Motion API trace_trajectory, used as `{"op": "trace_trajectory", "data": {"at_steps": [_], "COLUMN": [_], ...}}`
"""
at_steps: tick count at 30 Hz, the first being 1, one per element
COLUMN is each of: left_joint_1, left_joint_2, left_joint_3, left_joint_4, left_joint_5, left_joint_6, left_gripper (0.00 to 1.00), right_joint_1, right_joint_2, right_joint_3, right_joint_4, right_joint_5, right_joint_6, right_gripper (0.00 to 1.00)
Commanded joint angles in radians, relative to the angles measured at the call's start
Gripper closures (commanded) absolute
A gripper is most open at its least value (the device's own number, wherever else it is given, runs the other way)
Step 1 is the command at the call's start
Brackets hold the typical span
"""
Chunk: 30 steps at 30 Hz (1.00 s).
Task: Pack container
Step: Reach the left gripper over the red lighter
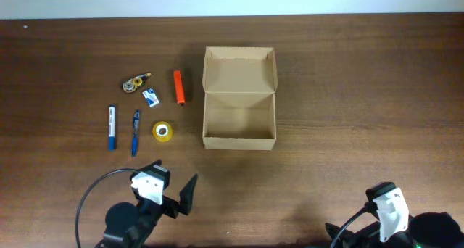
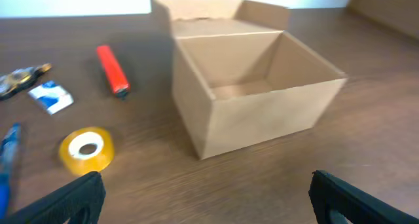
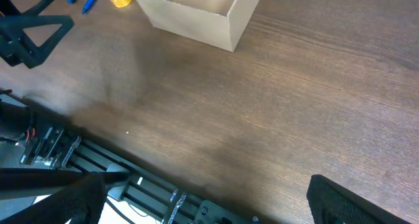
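Observation:
The container is a tan cardboard box, open and empty, with its flap lid folded back; it also shows in the left wrist view and the right wrist view. To its left lie a yellow tape roll, an orange marker, a blue pen and a blue marker. My left gripper is open and empty, near the front edge, facing the box. My right gripper is open and empty at the front right.
A small tape dispenser and a blue-and-white item lie behind the pens. The table's front edge with metal rails is just below my right gripper. My left gripper shows in the right wrist view.

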Motion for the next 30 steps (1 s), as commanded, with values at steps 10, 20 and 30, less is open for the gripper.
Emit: {"op": "trace_trajectory", "data": {"at_steps": [10,20,30], "left_joint_1": [-0.003,0.088,0.180], "left_joint_2": [0.424,0.874,1.176], "left_joint_3": [0.215,0.479,0.667], "left_joint_4": [0.004,0.004,0.003], "left_joint_5": [-0.162,-0.161,-0.116], "left_joint_6": [-0.022,0.000,0.060], "left_gripper": [0.01,0.01,0.01], "right_joint_1": [0.005,0.005,0.005], "right_joint_2": [-0.004,-0.004,-0.004], "right_joint_3": [-0.007,-0.007,-0.007], "right_joint_4": [-0.002,-0.002,-0.002], "right_joint_5": [-0.012,-0.012,-0.012], "right_joint_6": [-0.007,-0.007,-0.007], "right_gripper": [0.01,0.01,0.01]}}
